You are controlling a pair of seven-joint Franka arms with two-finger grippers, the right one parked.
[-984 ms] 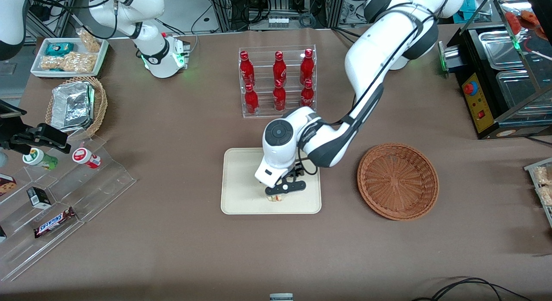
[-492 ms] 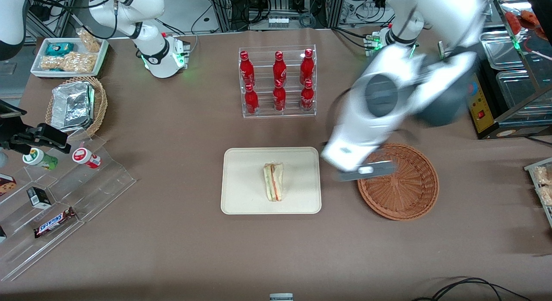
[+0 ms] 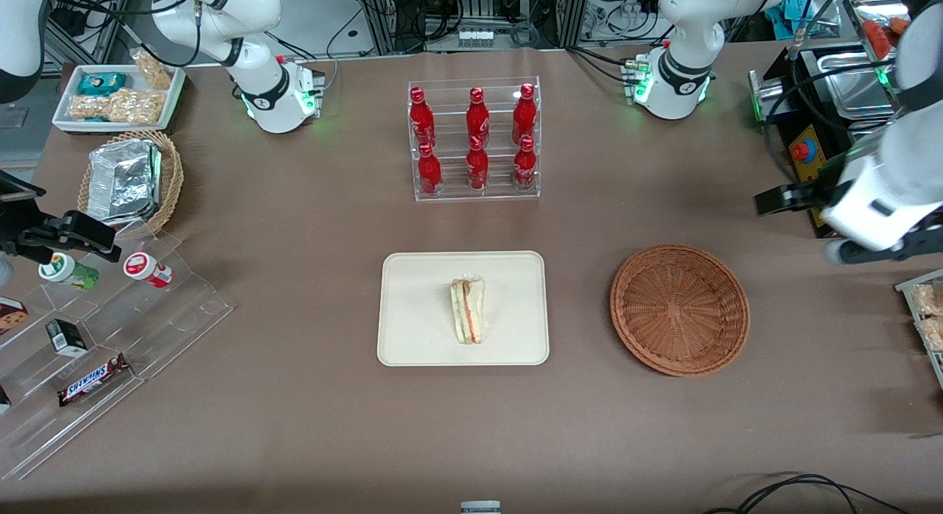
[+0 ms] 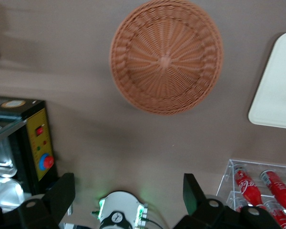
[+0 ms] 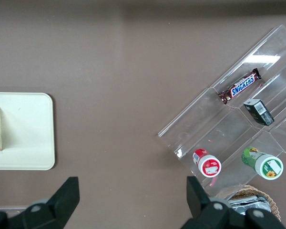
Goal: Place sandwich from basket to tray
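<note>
Now sandwich (image 3: 468,310) lies on tray (image 3: 412,308), well apart from open claw (image 4: 128,198).

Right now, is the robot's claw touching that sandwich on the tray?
Apart. The front view shows the sandwich lying alone on the tray, while the gripper, jaws open, hangs high toward the working arm's end, past the basket.

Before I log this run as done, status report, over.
Gripper open, empty, raised at the working arm's end of the table. Sandwich lying on the tray. Basket holds nothing. No obstruction seen.
</note>
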